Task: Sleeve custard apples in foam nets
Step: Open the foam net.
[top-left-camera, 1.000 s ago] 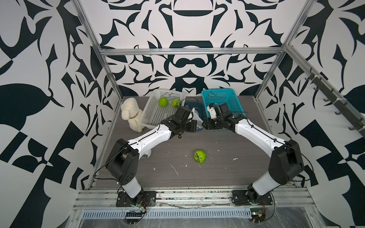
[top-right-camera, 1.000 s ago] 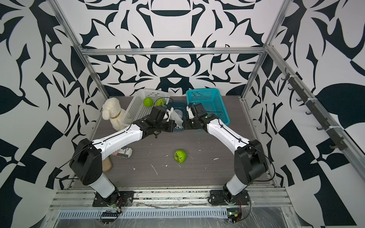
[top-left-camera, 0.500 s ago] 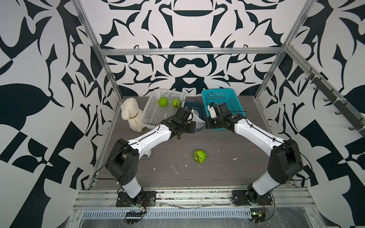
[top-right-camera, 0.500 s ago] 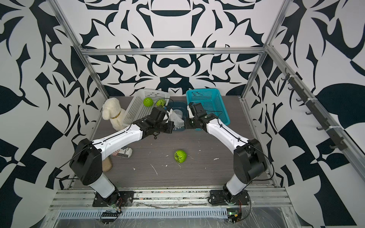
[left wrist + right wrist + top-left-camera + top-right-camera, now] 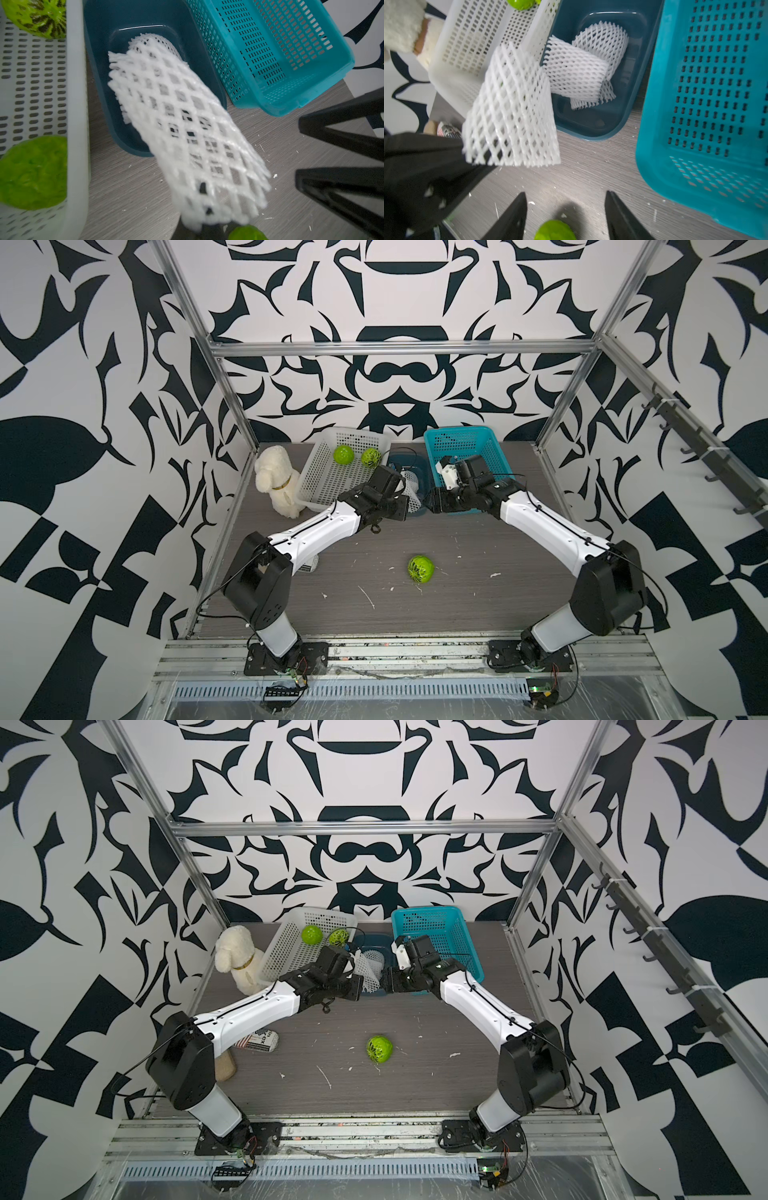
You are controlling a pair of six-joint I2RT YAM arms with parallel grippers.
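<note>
Custard apples sit two together in the white basket, beyond and outside the left fingers. A third custard apple lies loose on the surface, well behind both pairs of fingers. The dark blue bin, just ahead of the fingers, holds two spare foam nets.

The left fingers are clenched on one edge of another foam net, held out above the bin's near rim. It looks feather-light, soft and stretchy, and likely to tear if yanked. The free edge opposite the left fingers seems the place to pinch, so the mouth can be pulled wide. The fruit looks firm, bumpy and ready to roll.

Both arms reach forward, elbows out, wrists converging. The right fingers stand spread and empty, near that free edge.
</note>
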